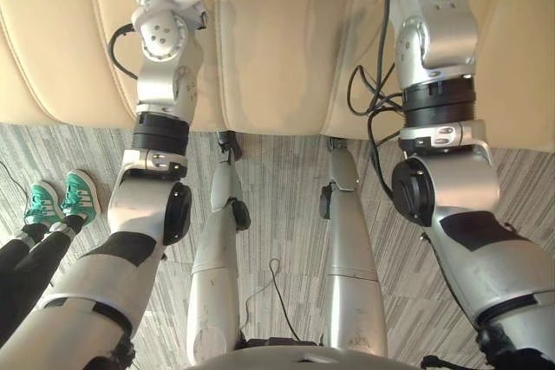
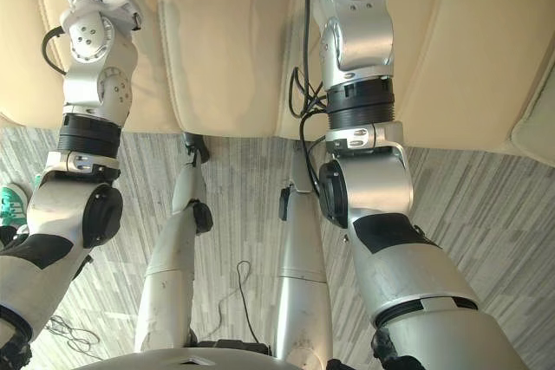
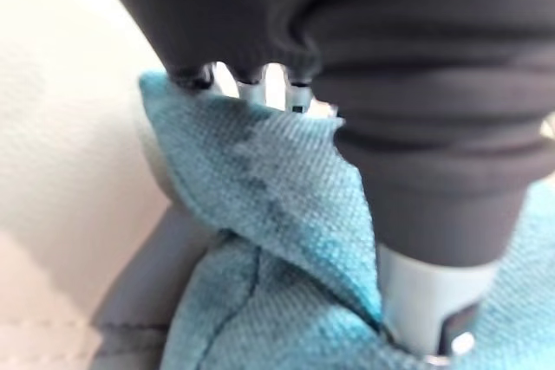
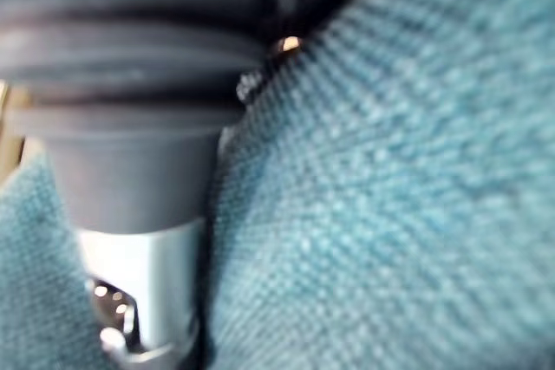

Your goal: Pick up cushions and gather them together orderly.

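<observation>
Now: teal cushion up against the sofa, a hand at each side.

My left hand (image 3: 364, 84) looks to be pinching a raised corner of the cushion (image 3: 277, 214), its fingers (image 3: 250, 91) curled over the far edge, with the beige sofa (image 1: 277, 49) just behind. The same teal cloth presses right against my right hand (image 4: 130, 127), but I cannot tell how that hand is set. I'd confirm the right hand has hold of the cushion before lifting, since a corner pinch alone would let it swing. Then I'd raise both sides level and carry it clear of the backrest, so it lands square beside the others.
</observation>
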Robot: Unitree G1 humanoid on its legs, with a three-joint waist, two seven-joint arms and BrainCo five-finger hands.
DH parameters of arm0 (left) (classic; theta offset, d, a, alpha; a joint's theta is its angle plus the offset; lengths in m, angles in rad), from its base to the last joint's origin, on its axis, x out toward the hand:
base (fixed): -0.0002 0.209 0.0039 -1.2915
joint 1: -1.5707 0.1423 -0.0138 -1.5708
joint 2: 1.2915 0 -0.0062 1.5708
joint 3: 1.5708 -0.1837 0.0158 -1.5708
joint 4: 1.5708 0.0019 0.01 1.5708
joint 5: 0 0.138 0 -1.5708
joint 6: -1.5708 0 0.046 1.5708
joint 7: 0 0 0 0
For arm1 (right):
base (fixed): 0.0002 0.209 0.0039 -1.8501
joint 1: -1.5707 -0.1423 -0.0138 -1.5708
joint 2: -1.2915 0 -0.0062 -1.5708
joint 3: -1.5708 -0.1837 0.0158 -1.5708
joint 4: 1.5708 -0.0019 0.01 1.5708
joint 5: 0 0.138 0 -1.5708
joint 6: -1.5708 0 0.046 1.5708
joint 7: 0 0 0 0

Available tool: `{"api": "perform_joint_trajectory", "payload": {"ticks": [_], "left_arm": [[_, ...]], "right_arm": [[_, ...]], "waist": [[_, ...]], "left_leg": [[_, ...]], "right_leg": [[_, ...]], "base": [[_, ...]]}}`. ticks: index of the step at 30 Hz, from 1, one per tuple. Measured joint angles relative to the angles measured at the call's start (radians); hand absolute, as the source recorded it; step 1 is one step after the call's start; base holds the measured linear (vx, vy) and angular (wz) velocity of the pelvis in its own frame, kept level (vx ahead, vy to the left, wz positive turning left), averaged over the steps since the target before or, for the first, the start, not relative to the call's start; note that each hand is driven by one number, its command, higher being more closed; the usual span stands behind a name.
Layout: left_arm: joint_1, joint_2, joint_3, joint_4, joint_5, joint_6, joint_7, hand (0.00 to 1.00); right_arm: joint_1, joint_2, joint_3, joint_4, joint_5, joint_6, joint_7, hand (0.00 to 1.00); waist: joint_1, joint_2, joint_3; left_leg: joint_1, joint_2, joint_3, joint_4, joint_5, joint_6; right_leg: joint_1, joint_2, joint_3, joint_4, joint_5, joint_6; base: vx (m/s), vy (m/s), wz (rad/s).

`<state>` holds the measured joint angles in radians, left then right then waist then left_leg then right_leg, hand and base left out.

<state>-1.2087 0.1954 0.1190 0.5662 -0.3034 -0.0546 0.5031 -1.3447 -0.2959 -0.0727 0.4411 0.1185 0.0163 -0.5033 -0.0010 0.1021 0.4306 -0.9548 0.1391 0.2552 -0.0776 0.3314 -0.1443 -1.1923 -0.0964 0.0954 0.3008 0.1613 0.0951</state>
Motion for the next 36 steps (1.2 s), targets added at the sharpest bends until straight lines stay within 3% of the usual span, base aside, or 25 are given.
{"api": "perform_joint_trajectory", "payload": {"ticks": [4, 10, 17, 22, 26, 31, 33, 36], "left_arm": [[0.033, 0.022, 0.016, -0.010, -0.051, -0.036, -0.010, 0.00], [0.080, 0.056, 0.039, -0.048, -0.113, -0.044, -0.008, 0.00], [0.207, 0.094, 0.087, -0.129, -0.149, -0.044, -0.009, 0.00], [0.441, 0.188, 0.166, -0.255, -0.165, -0.060, -0.049, 0.00], [0.624, 0.192, 0.254, -0.385, -0.167, -0.084, -0.069, 0.00], [0.881, 0.098, 0.304, -0.518, -0.174, -0.108, -0.095, 0.00], [1.010, -0.008, 0.293, -0.540, -0.176, -0.113, -0.135, 0.00], [1.196, -0.132, 0.250, -0.515, -0.175, -0.111, -0.200, 0.00]], "right_arm": [[0.033, -0.005, 0.029, -0.042, 0.011, -0.001, 0.000, 0.00], [0.056, -0.023, 0.029, -0.087, 0.016, -0.002, 0.000, 0.00], [0.179, -0.072, 0.006, -0.192, 0.047, -0.015, 0.000, 0.00], [0.368, -0.132, -0.046, -0.312, 0.075, -0.024, 0.053, 0.00], [0.537, -0.143, -0.075, -0.406, 0.076, -0.046, 0.091, 0.00], [0.802, -0.066, -0.092, -0.507, 0.078, -0.069, 0.159, 0.00], [0.947, 0.005, -0.076, -0.513, 0.070, -0.084, 0.208, 0.00], [1.180, 0.110, -0.028, -0.494, 0.065, -0.085, 0.277, 0.00]], "waist": [[-0.009, -0.016, 0.010], [-0.015, -0.033, 0.020], [-0.027, -0.042, 0.025], [-0.031, -0.046, 0.027], [-0.027, -0.047, 0.028], [-0.017, -0.048, 0.027], [-0.014, -0.051, 0.025], [-0.008, -0.082, -0.061]], "left_leg": [[0.015, 0.005, 0.024, 0.000, -0.007, 0.010], [0.043, 0.009, 0.044, 0.000, -0.003, 0.015], [0.127, 0.002, 0.033, 0.001, -0.005, 0.019], [0.192, -0.001, 0.000, 0.130, -0.086, 0.031], [0.232, 0.011, -0.019, 0.212, -0.137, 0.031], [0.340, 0.037, -0.036, 0.294, -0.211, 0.025], [0.438, 0.052, -0.036, 0.331, -0.268, 0.024], [0.530, 0.069, -0.030, 0.337, -0.313, 0.024]], "right_leg": [[-0.001, 0.007, 0.018, 0.005, 0.000, 0.000], [0.005, 0.018, 0.031, 0.025, -0.007, -0.001], [0.051, 0.013, 0.024, 0.114, -0.064, -0.008], [0.139, -0.009, 0.006, 0.223, -0.149, -0.015], [0.214, -0.014, -0.012, 0.244, -0.177, -0.021], [0.372, -0.001, -0.031, 0.226, -0.200, -0.019], [0.494, 0.012, -0.038, 0.208, -0.227, -0.010], [0.601, 0.018, -0.061, 0.160, -0.243, -0.023]], "base": [[0.03, -0.049, -0.13], [0.02, -0.059, -0.09], [-0.01, -0.081, 0.06], [-0.01, -0.123, 0.19], [0.04, -0.074, 0.06], [0.04, -0.033, -0.12], [0.09, -0.004, -0.23], [0.14, 0.022, -0.23]]}}
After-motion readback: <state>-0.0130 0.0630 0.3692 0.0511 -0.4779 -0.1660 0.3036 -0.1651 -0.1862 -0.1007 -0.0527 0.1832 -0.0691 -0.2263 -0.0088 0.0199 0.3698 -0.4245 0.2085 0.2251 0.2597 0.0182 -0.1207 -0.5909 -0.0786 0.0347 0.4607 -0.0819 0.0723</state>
